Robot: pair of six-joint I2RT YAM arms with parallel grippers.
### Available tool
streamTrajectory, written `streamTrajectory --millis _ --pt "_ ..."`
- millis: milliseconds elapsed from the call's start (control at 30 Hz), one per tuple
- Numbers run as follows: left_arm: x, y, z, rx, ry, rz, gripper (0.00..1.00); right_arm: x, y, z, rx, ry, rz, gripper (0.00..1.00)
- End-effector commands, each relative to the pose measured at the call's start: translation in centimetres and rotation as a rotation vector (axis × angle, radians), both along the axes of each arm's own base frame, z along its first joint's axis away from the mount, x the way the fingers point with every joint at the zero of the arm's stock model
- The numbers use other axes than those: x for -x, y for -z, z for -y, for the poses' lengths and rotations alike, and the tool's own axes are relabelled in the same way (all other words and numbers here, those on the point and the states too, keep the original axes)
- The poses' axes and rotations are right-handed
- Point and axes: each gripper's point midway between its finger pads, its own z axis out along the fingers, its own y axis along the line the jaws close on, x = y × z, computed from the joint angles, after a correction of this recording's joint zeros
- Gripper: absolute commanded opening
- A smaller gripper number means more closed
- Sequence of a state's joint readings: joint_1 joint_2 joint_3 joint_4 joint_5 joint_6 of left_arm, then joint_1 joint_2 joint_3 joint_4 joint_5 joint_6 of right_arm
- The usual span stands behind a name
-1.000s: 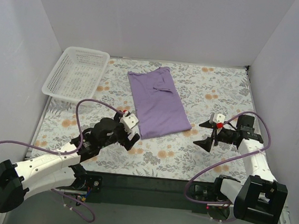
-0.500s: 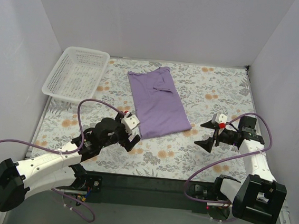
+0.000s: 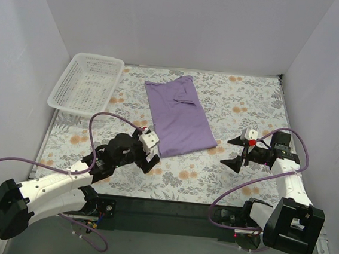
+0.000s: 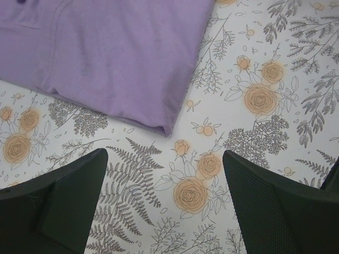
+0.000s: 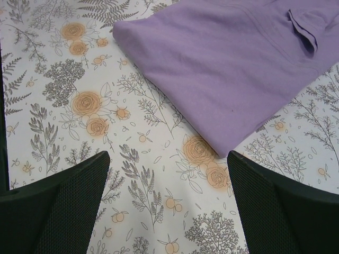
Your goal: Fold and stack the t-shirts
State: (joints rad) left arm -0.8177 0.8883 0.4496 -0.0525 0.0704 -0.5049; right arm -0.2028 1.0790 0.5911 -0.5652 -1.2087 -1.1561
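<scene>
The shirt point(image 3: 179, 116) lies half-folded in the middle of the table point(image 3: 245, 92). The left gripper point(image 4: 164, 156) and right gripper point(image 5: 168, 156) stand open, holding nothing, just off its near corners. Risk: a pinch catching only the top layer pulls the fold apart and skews the shirt.

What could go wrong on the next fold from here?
1. The plain lavender cloth t-shirt looks doubled into a long strip. The open left hand faces its near corner, and a pinch there may catch only the top layer, splaying the fold.
2. The open right hand sits apart from the other near corner, so uneven grasps could skew the strip.
3. A loose sleeve flap near the far end could flop out when lifted.
</scene>
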Motion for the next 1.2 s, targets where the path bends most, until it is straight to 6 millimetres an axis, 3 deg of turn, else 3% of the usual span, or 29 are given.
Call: streamTrajectory --millis 0,167,1167 --pt "0.8 -0.4 0.9 0.021 0.076 0.011 0.9 0.1 -0.6 -0.2 -0.024 -0.016 0.04 0.98" --pt "1.7 0.3 1.5 0.017 0.142 0.008 0.89 0.2 -0.5 -0.2 -0.021 -0.019 0.042 0.98" --pt "2.5 1.2 2.0 0.0 0.19 -0.013 0.89 0.2 -0.3 -0.2 -0.015 -0.024 0.043 0.98"
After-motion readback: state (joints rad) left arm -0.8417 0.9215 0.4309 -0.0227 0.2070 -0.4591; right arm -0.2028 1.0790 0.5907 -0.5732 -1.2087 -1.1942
